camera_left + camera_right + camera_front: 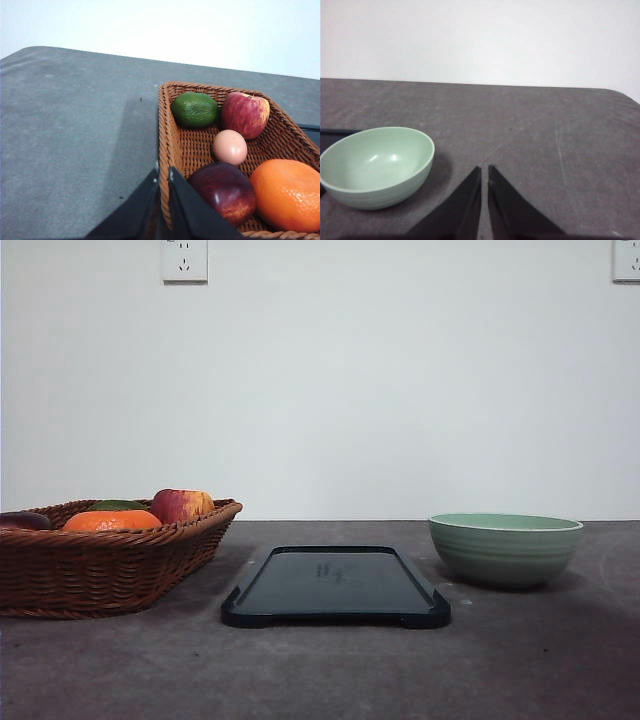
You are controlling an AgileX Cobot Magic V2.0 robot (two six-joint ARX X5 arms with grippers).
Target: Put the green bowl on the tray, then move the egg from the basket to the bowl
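Note:
The green bowl (506, 548) stands on the table to the right of the dark tray (335, 586), which lies in the middle with nothing on it. The wicker basket (95, 555) sits at the left. In the left wrist view the tan egg (230, 147) lies in the basket (170, 150) among the fruit. My left gripper (162, 175) is shut, its tips at the basket's left rim. My right gripper (484, 171) is shut above bare table, with the bowl (376, 166) off to one side of it and a dark strip of the tray (332, 132) beyond the bowl.
The basket also holds a green lime (195, 110), a red-yellow apple (245, 114), a dark red apple (222, 192) and an orange (289, 195). A white wall with two sockets (185, 260) rises behind the table.

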